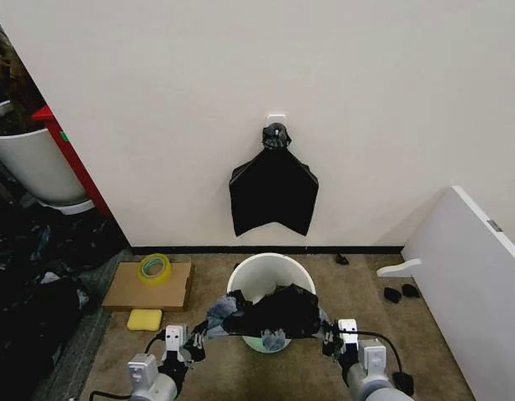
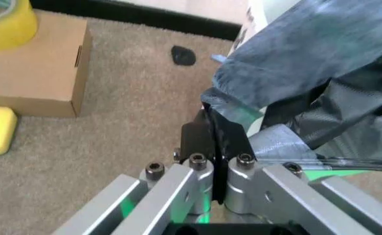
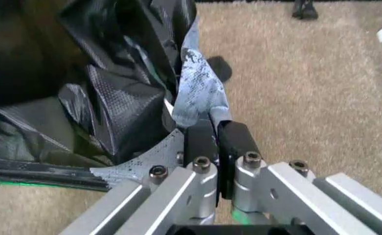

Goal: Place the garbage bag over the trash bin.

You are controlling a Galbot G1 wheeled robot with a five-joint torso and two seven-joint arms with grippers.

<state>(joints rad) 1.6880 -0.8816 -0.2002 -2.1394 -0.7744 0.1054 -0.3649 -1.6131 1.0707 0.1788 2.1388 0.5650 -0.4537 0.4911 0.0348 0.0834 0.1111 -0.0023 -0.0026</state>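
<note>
The garbage bag [image 1: 274, 313], a thin, glossy black plastic sheet full of crinkles, is stretched with its long axis running across from the robot's left to its right, draped over the near rim of the trash bin [image 1: 265, 276]. The trash bin is a round cream-white plastic bucket standing upright on the brown carpet floor [image 1: 207, 368], its mouth facing up. The bag's ends look greyish where the film is pulled taut. The left end effector [image 1: 193, 334] is clamped tight on the bag's left edge, fingers pressed together with film between them. The right end effector [image 1: 330, 332] is likewise closed on the right edge. Both sit low, just beside the bin.
</note>
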